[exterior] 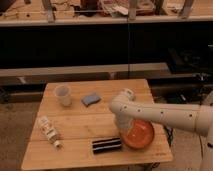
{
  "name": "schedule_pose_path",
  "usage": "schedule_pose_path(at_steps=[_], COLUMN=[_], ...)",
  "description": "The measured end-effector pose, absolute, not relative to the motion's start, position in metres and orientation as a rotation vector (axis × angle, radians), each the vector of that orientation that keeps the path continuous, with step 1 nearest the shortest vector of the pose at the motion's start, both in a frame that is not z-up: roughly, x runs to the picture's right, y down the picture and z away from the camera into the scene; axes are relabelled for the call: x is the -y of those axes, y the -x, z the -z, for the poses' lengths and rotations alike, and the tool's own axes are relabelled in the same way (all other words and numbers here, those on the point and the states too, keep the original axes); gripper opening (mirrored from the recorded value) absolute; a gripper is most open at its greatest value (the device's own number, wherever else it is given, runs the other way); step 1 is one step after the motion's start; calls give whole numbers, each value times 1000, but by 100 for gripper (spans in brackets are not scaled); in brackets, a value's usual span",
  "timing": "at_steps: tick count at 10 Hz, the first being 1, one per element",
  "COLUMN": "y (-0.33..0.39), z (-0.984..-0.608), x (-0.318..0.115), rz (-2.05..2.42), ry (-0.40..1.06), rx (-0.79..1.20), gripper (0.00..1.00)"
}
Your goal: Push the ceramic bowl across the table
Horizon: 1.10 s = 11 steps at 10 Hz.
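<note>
The ceramic bowl (138,135), wide, shallow and glossy orange-red, sits on the light wooden slatted table (85,125) near its front right corner. My white arm reaches in from the right, and my gripper (121,126) hangs down at the bowl's left rim, touching or very near it. Part of the bowl's left edge is hidden behind the gripper.
A translucent white cup (62,95) stands at the table's back left. A blue sponge (91,99) lies at the back middle. A small bottle (49,131) lies on its side at the front left. A black striped block (106,145) lies just left of the bowl.
</note>
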State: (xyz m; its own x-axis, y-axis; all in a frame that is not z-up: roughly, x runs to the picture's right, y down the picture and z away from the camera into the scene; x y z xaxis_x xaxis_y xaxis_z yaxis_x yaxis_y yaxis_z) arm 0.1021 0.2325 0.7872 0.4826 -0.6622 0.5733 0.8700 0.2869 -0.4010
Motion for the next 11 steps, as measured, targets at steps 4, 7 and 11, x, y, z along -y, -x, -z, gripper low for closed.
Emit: schedule_pose_path(at_steps=[4, 7, 11], y=[-98, -94, -90], z=[-787, -786, -785], x=[-234, -235, -236], rz=[1057, 1066, 1074], ry=[752, 753, 755], rx=[330, 333, 338], gripper=[19, 19, 19])
